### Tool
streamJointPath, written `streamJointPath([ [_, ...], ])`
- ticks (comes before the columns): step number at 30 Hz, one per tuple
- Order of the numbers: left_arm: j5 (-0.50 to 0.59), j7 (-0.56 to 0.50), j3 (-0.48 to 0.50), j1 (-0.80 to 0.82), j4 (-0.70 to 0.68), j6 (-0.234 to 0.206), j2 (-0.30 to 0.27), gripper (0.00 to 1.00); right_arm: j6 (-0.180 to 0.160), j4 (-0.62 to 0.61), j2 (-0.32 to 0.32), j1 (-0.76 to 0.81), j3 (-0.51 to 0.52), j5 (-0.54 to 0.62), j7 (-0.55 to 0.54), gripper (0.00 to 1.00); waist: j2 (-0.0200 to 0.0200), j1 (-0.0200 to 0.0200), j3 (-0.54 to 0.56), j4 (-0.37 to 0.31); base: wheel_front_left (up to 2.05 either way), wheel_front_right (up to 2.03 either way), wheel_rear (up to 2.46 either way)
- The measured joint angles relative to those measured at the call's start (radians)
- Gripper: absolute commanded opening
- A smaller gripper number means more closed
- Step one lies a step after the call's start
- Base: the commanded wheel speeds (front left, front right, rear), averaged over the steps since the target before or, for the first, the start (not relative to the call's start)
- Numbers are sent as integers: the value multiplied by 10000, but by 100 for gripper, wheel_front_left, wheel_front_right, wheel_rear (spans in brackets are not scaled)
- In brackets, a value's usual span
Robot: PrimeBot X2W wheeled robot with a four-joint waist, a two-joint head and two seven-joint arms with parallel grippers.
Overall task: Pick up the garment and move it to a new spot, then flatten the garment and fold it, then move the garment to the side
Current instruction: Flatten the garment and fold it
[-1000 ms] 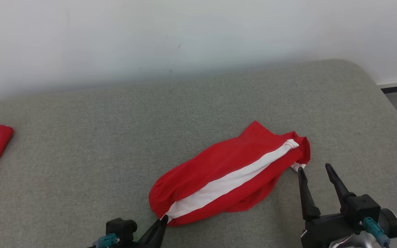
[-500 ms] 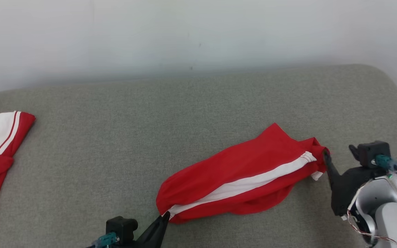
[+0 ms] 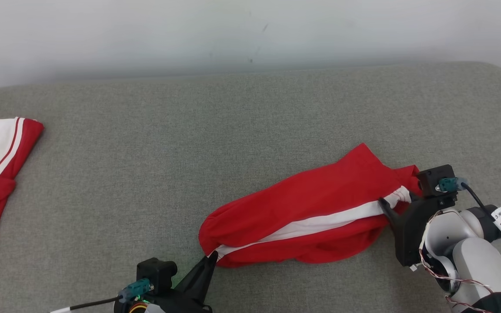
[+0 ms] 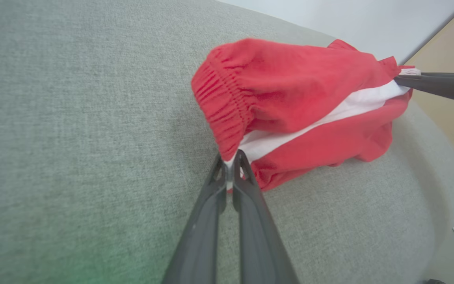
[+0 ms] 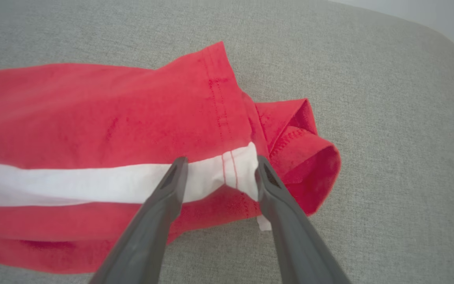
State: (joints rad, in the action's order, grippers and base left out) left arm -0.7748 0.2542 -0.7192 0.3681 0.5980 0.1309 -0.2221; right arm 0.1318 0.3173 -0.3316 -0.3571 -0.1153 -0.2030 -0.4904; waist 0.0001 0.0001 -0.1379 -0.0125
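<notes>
The red shorts (image 3: pixel 302 202) lie bunched on the grey cushion (image 3: pixel 168 130), toward its right front. My left gripper (image 4: pixel 230 159) is clamped on the waistband (image 4: pixel 217 106) corner where the white stripe (image 5: pixel 73 183) begins. I judge that an anchor for stretching the cloth flat. My right gripper (image 5: pixel 219 167) stands open, fingers straddling the stripe's far end — not yet pinching, placed to take the opposite corner.

left gripper (image 4: pixel 231 159): dark fingers pinched on gathered waistband of red fabric garment with white stripe (image 4: pixel 298 86) | garment on grey woven cushion (image 4: pixel 73 118) | right gripper (image 4: pixel 404 81) tip touches its far end
</notes>
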Motion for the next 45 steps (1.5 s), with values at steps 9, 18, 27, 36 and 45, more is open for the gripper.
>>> streamJointPath([
  [9,-82,56,121,156,-56,0,29,0,2,-180,25,-131,115,-151,393,0,0,0,76,-50,0,0,0],
  [18,-142,82,1429,668,-1887,0,-104,0,0,-1714,270,-341,752,-761,1636,0,0,-2,428,-231,0,0,0],
  [27,-1712,-694,1904,2621,-4000,0,-1160,0,2,-3375,313,-1652,986,-1289,2734,0,0,-2,877,-618,0,0,0],
  [36,-3547,-2174,2207,3854,-5269,0,-1879,0,0,-3724,102,-2342,1003,-1576,2840,0,0,-2,1286,-1000,0,0,0],
  [45,-4136,-2732,2529,4228,-5060,-290,-2090,0,0,-3578,-56,-2561,466,-1848,2474,0,-1,-3,1369,-1223,0,0,0],
])
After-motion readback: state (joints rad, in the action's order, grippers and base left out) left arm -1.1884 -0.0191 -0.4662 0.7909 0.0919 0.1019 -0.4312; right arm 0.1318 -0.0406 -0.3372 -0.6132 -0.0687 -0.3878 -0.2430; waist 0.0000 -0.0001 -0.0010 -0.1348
